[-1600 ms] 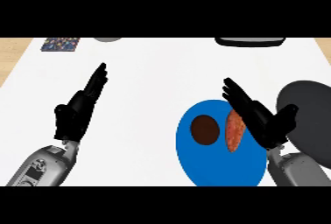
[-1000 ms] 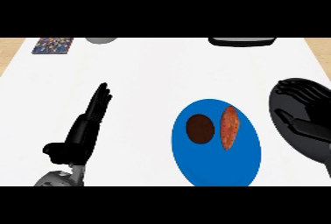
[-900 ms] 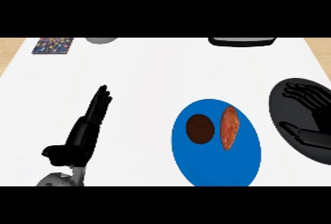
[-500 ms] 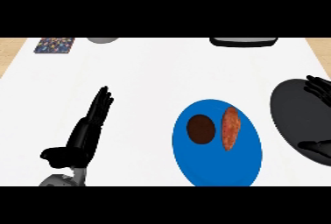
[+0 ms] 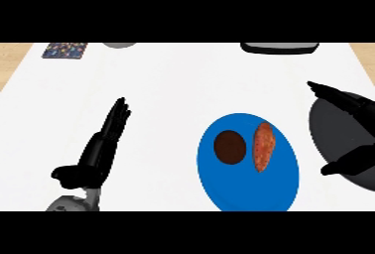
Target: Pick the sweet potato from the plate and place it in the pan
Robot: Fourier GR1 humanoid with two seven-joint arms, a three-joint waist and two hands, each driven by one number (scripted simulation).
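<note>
Over by the pan [image 5: 330, 139], the right hand [image 5: 348, 101] has swung away from the plate [image 5: 245, 191] — fingers spread, holding nothing. The sweet potato [image 5: 264, 146] hasn't budged off the blue — so the pick looks unstarted. The left hand [image 5: 102, 144] rests, fingers straight together.

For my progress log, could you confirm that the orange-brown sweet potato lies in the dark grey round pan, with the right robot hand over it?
No: in the head view the orange-brown sweet potato lies on the round blue plate, not in the dark grey round pan; the right robot hand is over that pan.
</note>
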